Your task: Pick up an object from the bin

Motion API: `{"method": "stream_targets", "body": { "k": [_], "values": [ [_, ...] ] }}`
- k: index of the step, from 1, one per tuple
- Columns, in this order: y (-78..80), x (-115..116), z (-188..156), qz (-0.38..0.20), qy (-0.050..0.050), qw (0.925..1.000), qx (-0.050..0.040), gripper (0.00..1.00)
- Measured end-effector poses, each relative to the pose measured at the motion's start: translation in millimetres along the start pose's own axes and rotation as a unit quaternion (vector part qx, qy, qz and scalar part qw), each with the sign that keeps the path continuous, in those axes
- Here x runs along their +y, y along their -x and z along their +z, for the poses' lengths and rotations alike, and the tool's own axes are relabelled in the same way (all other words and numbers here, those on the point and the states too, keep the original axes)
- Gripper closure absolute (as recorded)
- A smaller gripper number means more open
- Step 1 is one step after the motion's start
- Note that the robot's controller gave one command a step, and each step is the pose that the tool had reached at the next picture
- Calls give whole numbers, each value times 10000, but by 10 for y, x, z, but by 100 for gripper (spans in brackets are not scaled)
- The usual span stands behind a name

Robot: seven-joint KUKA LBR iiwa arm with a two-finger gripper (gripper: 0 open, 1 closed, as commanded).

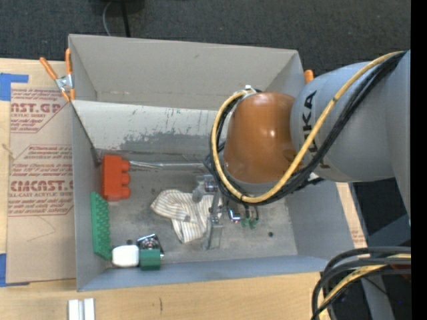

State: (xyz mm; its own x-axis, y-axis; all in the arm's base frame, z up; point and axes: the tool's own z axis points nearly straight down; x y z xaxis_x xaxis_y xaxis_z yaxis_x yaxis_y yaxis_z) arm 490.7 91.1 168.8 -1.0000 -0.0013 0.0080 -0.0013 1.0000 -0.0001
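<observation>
Seemingly the grasp step: the tool [217, 220] sits low at the right edge of the cloth [177, 209], mid-frame. I cannot tell how wide it stands. The next move probably calls for pinching a fold, then lifting.

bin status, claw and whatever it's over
Claw low over right edge of crumpled white striped cloth, bin centre. Orange plastic block and green studded strip clear, left.

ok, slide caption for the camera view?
Gripper at the right edge of a crumpled striped cloth; orange block and green strip by the left wall.

Dark carpet [267, 12], pale wooden tabletop [200, 299]
</observation>
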Motion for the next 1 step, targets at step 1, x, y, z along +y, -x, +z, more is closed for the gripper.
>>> {"method": "stream_targets", "body": {
  "k": [1],
  "values": [
    [19, -3, -40, 5, 5, 10000, -39, 0]
  ]
}}
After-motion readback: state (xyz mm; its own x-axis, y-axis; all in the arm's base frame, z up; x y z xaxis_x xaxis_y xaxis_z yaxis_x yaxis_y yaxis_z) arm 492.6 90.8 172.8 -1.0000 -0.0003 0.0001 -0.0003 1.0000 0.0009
